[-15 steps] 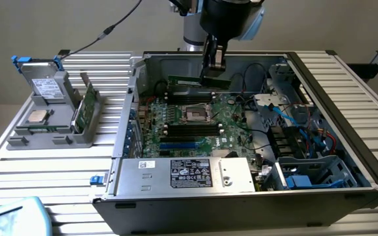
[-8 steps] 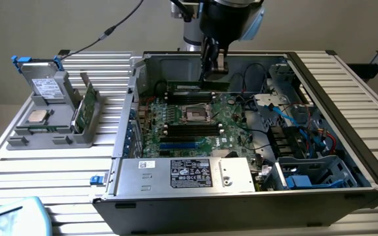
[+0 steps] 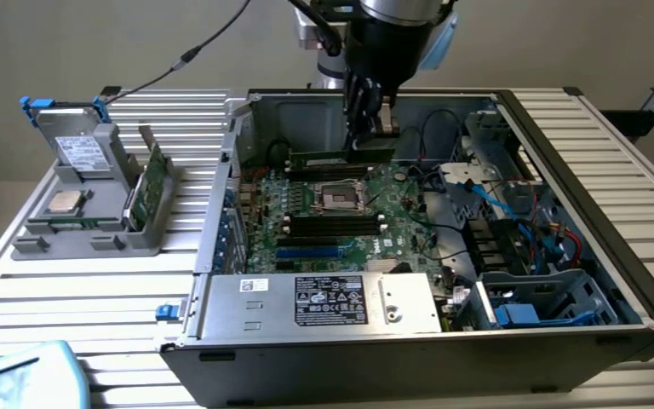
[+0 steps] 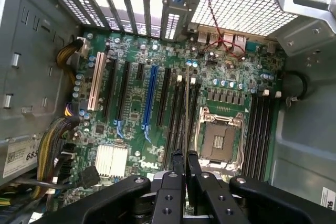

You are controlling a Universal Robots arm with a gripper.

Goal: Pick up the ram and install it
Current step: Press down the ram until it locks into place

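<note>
The ram [image 3: 329, 157] is a long thin green stick hanging level inside the open computer case, over the far black slots [image 3: 329, 171] of the motherboard [image 3: 390, 234]. My gripper [image 3: 368, 128] comes down from above and is shut on the stick's top edge. In the wrist view the ram [image 4: 187, 103] shows edge-on as a thin line between my fingers [image 4: 177, 167], running over the black slots [image 4: 176, 114] beside the processor socket [image 4: 219, 140]. I cannot tell whether the ram touches a slot.
A grey holder [image 3: 88, 213] on the exterior view's left carries a drive, a silver chip and an upright green board [image 3: 151, 181]. The case walls [image 3: 236, 128], the power supply [image 3: 327, 300] and the drive cage with cables [image 3: 531, 256] close in around the motherboard.
</note>
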